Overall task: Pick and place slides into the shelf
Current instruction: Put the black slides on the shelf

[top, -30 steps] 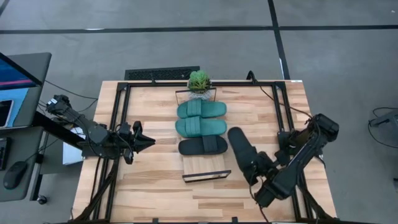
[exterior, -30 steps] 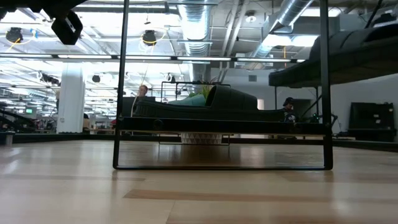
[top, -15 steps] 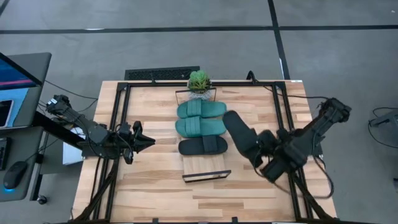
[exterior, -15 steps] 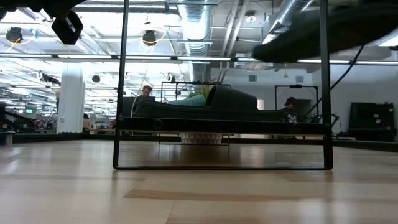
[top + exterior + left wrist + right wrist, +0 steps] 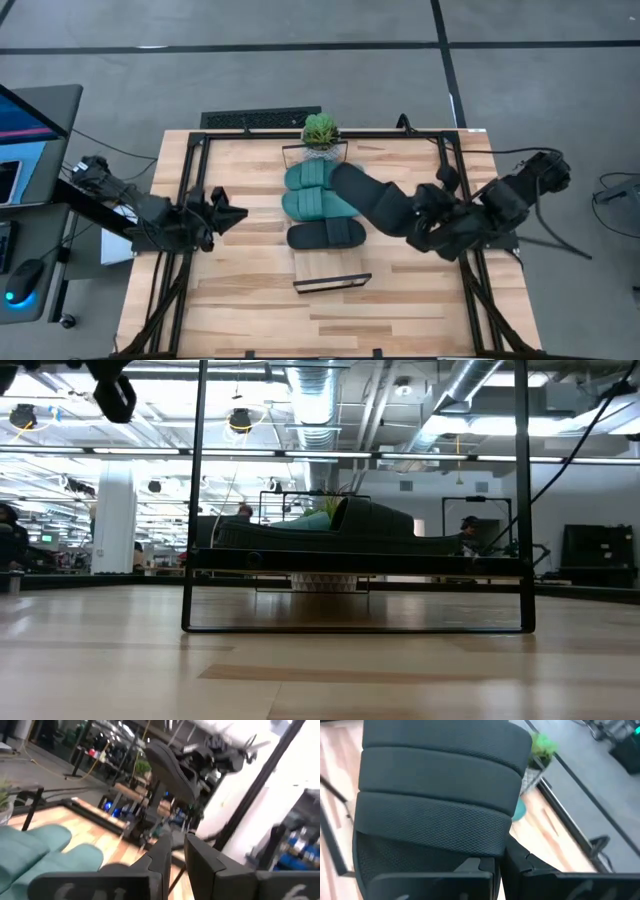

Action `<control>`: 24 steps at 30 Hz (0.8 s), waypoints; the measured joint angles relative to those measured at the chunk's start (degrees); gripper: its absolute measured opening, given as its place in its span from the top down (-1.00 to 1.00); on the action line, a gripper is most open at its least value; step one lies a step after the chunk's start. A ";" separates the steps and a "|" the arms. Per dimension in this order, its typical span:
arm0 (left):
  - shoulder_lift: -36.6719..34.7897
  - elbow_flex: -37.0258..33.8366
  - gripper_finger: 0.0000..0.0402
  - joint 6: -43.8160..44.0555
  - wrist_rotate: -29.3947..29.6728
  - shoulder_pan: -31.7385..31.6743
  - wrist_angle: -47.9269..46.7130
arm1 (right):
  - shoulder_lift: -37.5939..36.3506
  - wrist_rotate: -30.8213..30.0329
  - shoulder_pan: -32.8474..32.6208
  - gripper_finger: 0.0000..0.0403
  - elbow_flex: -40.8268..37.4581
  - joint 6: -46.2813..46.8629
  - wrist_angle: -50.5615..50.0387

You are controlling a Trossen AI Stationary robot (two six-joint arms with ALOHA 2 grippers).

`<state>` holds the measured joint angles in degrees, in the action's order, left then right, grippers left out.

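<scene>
Overhead arrangement of a two-arm workstation during slide placement. The right gripper [image 5: 418,222] is clenched on the toe end of a black slide [image 5: 368,197], which it carries in the air over the middle of the table [image 5: 420,310]; the slide's heel end reaches out above the two teal slides [image 5: 320,190] lying side by side on the shelf [image 5: 330,268]. In the right wrist view the same black slide [image 5: 440,790] fills most of the field, its ribbed strap facing the camera, with the fingers [image 5: 520,870] pinched together on its edge. A second black slide [image 5: 326,235] rests on the shelf just beside the nearer teal slide, on the side away from the potted plant [image 5: 320,130]. The bare stretch of the light-wood shelf beyond it ends at a black wire frame [image 5: 332,283]. The left gripper [image 5: 237,213] waits above the left part of the table, well apart from the shelf; its fingers [image 5: 200,860] stand nearly together with a narrow gap and hold nothing. In the low view the shelf's wire frame [image 5: 355,628] stands upright in front, with the shelved slides [image 5: 330,530] seen edge-on behind it.
</scene>
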<state>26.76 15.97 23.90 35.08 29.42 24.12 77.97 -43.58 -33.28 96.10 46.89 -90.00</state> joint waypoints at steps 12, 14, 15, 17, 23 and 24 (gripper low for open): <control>10.85 0.04 0.59 21.42 -12.36 -8.92 22.85 | 0.11 1.21 -0.83 1.00 2.11 -9.69 -0.02; 13.55 0.04 0.53 27.82 -14.87 -10.49 27.56 | 0.11 1.50 -0.81 1.00 2.11 -10.73 -0.04; 14.72 0.15 0.50 30.68 -15.82 -11.12 29.47 | 0.11 1.83 -0.81 1.00 2.11 -11.16 -0.04; 16.91 2.11 0.45 35.00 -17.49 -12.43 30.67 | 0.11 3.08 -0.83 1.00 2.11 -11.92 -0.02; 24.19 12.72 0.41 39.73 -28.15 -17.16 24.30 | 0.11 6.28 -0.83 1.00 2.11 -14.43 0.06; 25.65 15.13 0.41 41.80 -30.75 -17.92 21.43 | 0.11 6.28 -0.83 1.00 2.11 -14.48 0.05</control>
<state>52.41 31.10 65.70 4.33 11.50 45.55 78.08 -37.30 -34.11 98.21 32.42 -89.95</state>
